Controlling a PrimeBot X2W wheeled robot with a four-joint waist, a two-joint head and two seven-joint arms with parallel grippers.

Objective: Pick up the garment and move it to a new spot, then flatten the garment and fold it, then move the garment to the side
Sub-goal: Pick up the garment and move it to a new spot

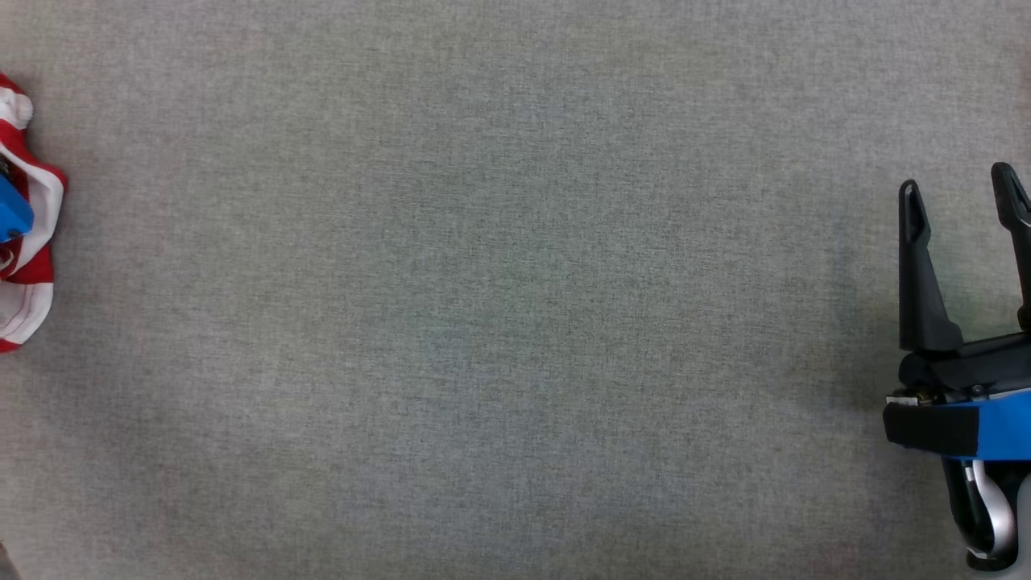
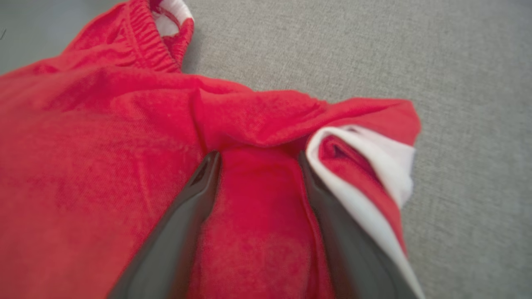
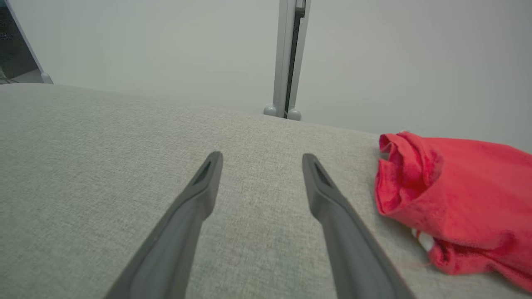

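Observation:
The garment (image 1: pixel 28 242) is red with white bands and lies crumpled at the far left edge of the grey cloth surface (image 1: pixel 499 306) in the head view. A blue part of my left arm (image 1: pixel 11 213) sits over it there. In the left wrist view my left gripper (image 2: pixel 257 157) is open and pressed down into the garment (image 2: pixel 104 166), its two dark fingers on either side of a raised red fold, with a white-lined hem (image 2: pixel 374 166) just right of them. My right gripper (image 1: pixel 957 181) stands open at the far right, fingers over bare surface, holding nothing (image 3: pixel 262 157).
In the right wrist view a separate crumpled red cloth (image 3: pixel 457 199) lies on the surface to the right of my right fingers. Beyond the table's far edge stand a pale wall and a grey metal post (image 3: pixel 289 58). Bare grey surface stretches between the two grippers.

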